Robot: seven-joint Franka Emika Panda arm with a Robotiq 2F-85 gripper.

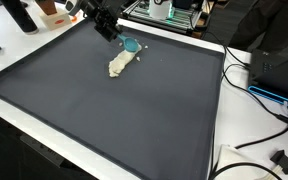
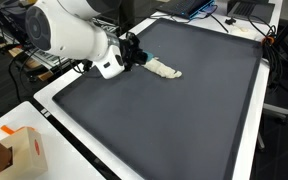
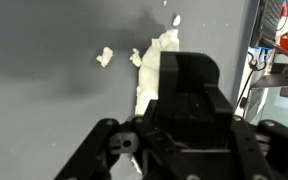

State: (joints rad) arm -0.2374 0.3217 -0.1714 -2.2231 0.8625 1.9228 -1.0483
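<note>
Jaws near white lump [image 2: 165, 69], on dark mat [image 2: 184, 120]

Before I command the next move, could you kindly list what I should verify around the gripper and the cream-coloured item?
1. Closeness of gripper to cream-coloured item: ok, close by its end in both exterior views.
2. Jaws open or shut: cannot tell, hidden in every view.
3. Item wholly on the dark mat: ok.
4. Gap between blue object and the gripper: none, the jaws hold it.
5. Mat free of loose scraps beside the item: not ok, several lie scattered.
</note>
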